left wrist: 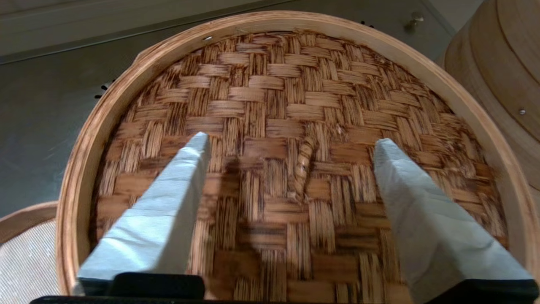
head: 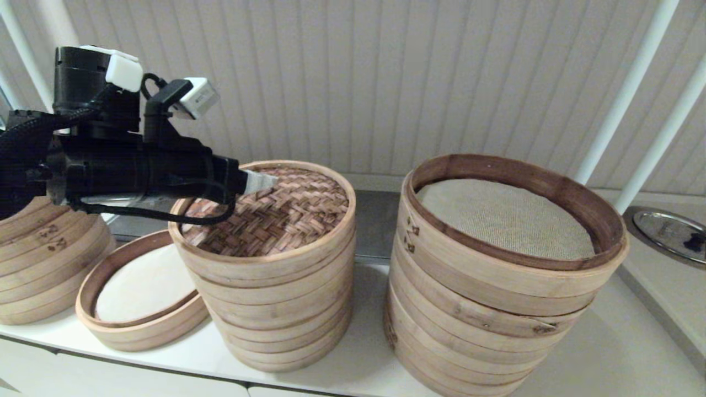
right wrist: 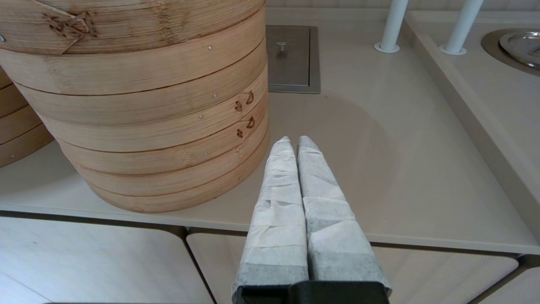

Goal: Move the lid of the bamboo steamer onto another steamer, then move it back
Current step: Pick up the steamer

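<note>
The bamboo steamer lid (head: 278, 212) with its reddish-brown woven top sits on the tall middle stack (head: 281, 309). My left gripper (head: 263, 182) hovers just above it, open, its fingers (left wrist: 181, 185) spread on either side of the small centre loop handle (left wrist: 303, 166) without touching it. The shallow single-tier steamer (head: 138, 300) with white liner lies on the counter left of the stack, below my left arm. My right gripper (right wrist: 294, 142) is shut on nothing, low by the counter's front edge beside the wide stack (right wrist: 139, 105); it does not show in the head view.
A wide stack with beige cloth liner (head: 504, 275) stands at the right. Another bamboo stack (head: 44, 259) sits at the far left. White poles (head: 629, 94) and a metal dish (head: 670, 231) are at the back right. A steel hatch (right wrist: 291, 59) is set in the counter.
</note>
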Available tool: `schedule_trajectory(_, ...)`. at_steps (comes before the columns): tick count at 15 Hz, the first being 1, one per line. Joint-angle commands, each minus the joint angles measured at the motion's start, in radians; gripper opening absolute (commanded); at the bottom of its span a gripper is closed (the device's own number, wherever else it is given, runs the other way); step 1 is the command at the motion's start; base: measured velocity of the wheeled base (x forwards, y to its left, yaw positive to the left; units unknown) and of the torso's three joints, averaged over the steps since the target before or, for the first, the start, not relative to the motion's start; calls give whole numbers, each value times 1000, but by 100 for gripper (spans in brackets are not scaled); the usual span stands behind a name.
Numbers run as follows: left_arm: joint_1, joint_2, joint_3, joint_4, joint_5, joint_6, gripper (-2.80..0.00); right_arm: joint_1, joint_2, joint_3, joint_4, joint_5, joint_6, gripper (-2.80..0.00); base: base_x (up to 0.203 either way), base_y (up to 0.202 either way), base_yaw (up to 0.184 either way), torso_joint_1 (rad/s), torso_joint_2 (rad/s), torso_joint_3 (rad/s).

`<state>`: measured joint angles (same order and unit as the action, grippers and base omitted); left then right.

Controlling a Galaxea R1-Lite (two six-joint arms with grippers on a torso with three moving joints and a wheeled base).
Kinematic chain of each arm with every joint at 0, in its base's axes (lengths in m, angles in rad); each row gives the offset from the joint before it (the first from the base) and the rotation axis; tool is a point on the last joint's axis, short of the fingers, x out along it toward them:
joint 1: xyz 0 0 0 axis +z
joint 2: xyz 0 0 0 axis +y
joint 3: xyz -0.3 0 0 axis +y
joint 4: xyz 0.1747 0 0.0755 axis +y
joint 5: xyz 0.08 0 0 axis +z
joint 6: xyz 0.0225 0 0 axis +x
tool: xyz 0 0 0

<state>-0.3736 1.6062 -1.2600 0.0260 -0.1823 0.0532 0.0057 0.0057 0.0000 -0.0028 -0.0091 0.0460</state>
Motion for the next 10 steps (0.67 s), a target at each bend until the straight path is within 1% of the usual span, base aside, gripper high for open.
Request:
schedule_trajectory(1, -5, 18, -2, 0, -2, 2, 0, 0, 0, 3, 0, 0, 0, -280, 0, 0, 0, 0, 0, 0)
schedule_trajectory(4, -11, 28, 10, -12, 0, 41, 0, 0, 0, 3, 0, 0, 0, -280, 0, 0, 0, 0, 0, 0)
schedule_trajectory(10, -11, 53, 15, -20, 1, 42, 0, 0, 0, 3, 0, 0, 0, -280, 0, 0, 0, 0, 0, 0)
